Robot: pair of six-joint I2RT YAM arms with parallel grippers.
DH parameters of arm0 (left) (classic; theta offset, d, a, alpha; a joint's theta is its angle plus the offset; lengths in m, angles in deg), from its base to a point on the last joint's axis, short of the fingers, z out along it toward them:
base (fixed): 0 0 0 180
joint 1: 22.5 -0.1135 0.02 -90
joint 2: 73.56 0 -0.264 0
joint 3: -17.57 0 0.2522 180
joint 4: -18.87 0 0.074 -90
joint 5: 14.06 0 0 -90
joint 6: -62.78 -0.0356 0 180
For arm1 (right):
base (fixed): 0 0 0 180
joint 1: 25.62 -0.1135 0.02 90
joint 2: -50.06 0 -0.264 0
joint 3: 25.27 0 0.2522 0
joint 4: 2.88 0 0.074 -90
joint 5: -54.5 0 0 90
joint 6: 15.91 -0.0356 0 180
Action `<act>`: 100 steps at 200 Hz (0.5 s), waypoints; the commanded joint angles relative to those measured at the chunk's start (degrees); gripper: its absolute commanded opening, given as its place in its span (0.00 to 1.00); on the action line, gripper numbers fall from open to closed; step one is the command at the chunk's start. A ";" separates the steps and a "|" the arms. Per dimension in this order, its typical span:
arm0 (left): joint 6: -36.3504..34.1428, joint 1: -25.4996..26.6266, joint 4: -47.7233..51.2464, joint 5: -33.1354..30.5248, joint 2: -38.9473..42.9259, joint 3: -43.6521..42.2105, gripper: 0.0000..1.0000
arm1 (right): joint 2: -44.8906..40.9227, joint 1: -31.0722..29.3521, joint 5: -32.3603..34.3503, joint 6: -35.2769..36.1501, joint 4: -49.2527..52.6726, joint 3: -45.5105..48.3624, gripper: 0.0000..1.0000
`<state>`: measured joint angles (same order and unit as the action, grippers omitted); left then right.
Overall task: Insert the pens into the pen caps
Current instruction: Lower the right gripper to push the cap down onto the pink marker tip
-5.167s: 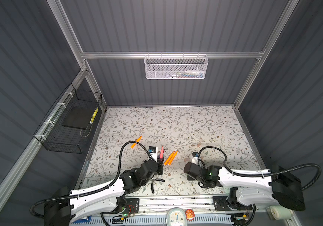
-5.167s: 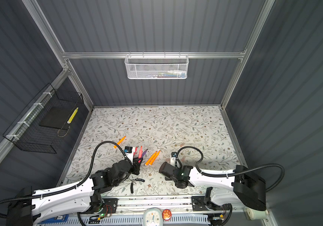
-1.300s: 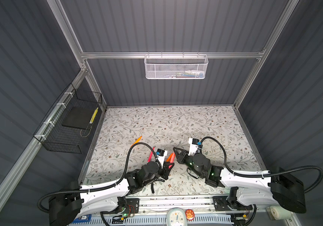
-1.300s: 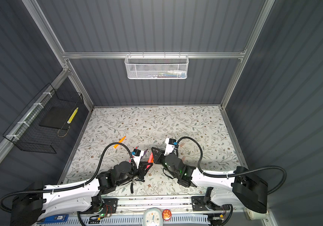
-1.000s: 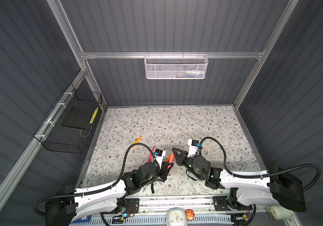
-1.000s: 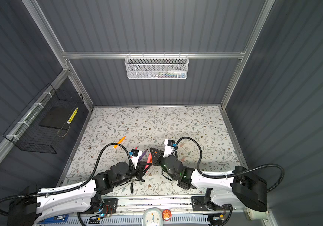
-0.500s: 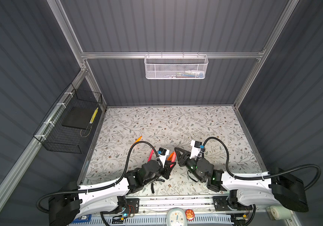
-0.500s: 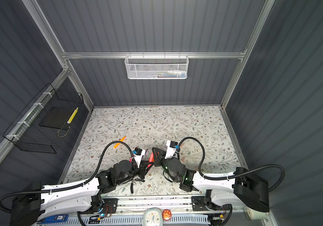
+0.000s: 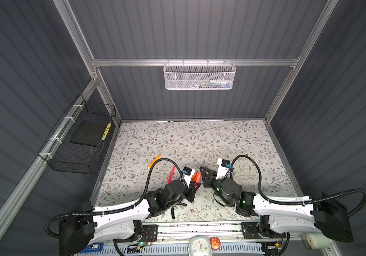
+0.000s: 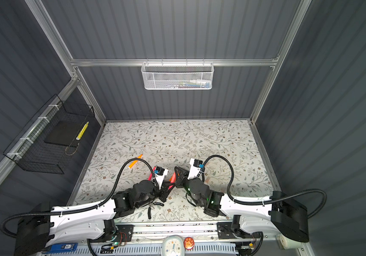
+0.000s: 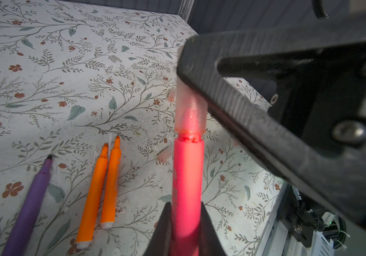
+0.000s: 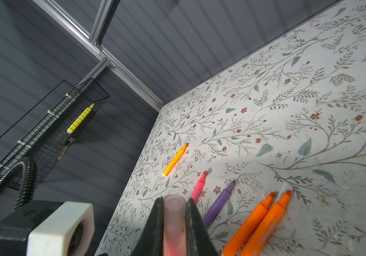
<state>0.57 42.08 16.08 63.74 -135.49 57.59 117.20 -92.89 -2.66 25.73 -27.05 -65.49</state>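
Tools meet low over the table (image 9: 199, 141), at about six o'clock from its middle in both top views. The left tool (image 11: 186, 213) is clamped on the barrel of a pink pen (image 11: 187, 175), whose tip points at the right tool (image 12: 174, 205). The right tool is closed on a translucent pen cap (image 11: 191, 115), which sits over the pen's tip. A thin red band of the neck shows between the cap's rim and the barrel, so the cap is not fully seated.

Below the tools, a purple pen (image 11: 33, 199) and two orange pens (image 11: 94, 190) (image 11: 111, 184) lie uncapped, side by side, on the table. In a top view a second pink pen (image 9: 172, 174) lies at ten o'clock from the left tool. A lone orange pen (image 9: 154, 160) lies farther out along the same line, well apart. Two loose caps (image 11: 172, 94) (image 11: 165, 154) rest on the floral surface near the held pen.
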 commanded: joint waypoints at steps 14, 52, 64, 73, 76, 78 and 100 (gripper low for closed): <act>0.97 -1.38 1.46 -11.37 -1.10 4.99 0.00 | 1.14 -5.87 -1.41 1.00 6.27 -4.12 0.01; 0.67 -1.38 2.56 -11.55 -0.54 5.49 0.00 | 1.26 -6.48 1.05 -0.49 10.47 -5.33 0.02; 1.11 -1.38 3.82 -13.40 -0.39 5.70 0.00 | 0.98 -6.48 1.88 -1.61 12.32 -5.48 0.02; 1.64 -1.38 5.71 -15.59 -0.53 6.36 0.00 | 0.81 -6.64 2.86 -2.40 15.32 -6.49 0.02; 1.55 -1.38 6.10 -16.03 -0.50 6.49 0.00 | 0.81 -6.73 3.13 -2.50 16.21 -6.87 0.02; 1.61 -1.38 6.28 -16.25 -0.52 6.65 0.00 | 0.85 -6.80 3.49 -2.68 16.75 -7.10 0.02; 1.27 -1.38 7.20 -16.62 -0.58 7.52 0.00 | 1.33 -6.91 3.64 -3.55 19.59 -8.60 0.02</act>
<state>-0.87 43.11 24.69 59.47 -136.11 61.48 118.53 -96.60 3.98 25.06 -14.50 -72.66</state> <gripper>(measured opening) 0.172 0.163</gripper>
